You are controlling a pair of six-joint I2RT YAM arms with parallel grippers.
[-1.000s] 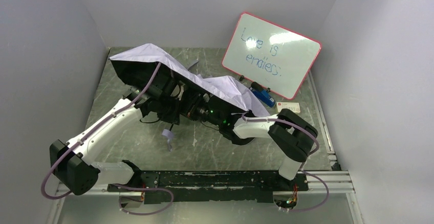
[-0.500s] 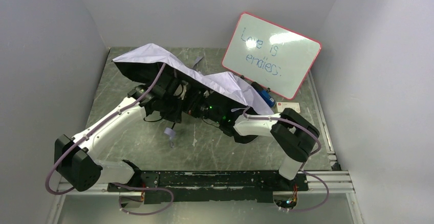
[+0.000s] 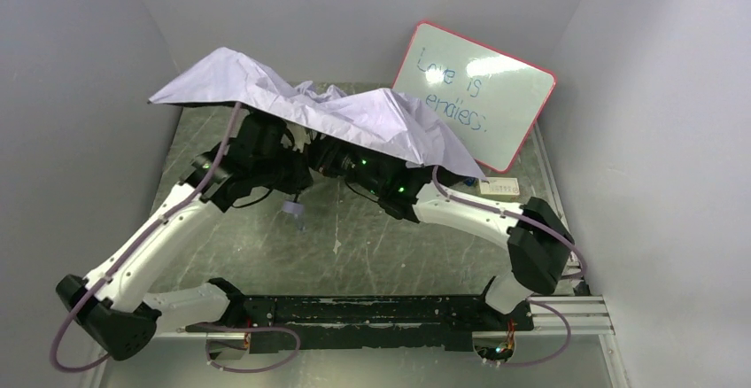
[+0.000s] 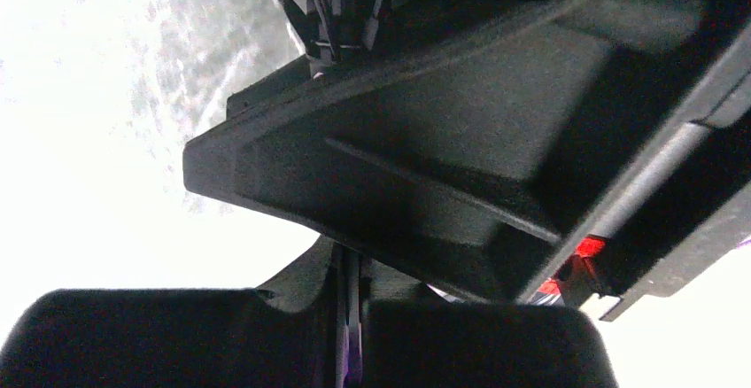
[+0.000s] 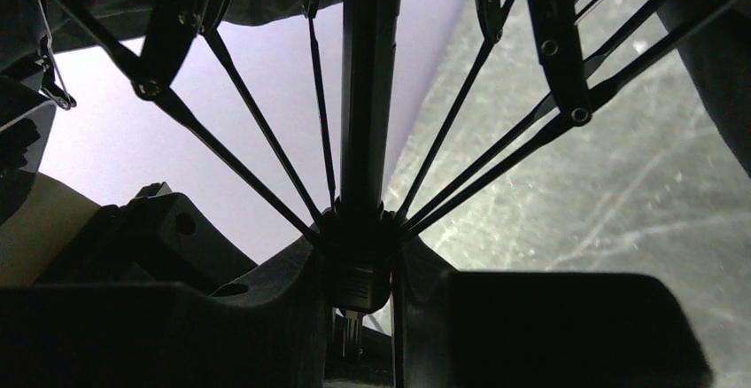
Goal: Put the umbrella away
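umbrella [image 3: 354, 118] shaft between right fingers [image 5: 549, 326] | left fingers [image 4: 177, 335] closed, hold unclear

High rear view looking down, wrist views close, all sharing umbrella [image 3: 354, 118]

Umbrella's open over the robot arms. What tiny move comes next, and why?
The right gripper clamps its jaws on the black collar where the spread ribs meet the thin black shaft, and the pale lavender fabric umbrella is open. So it should probably slide that collar along the shaft, away from the fabric.
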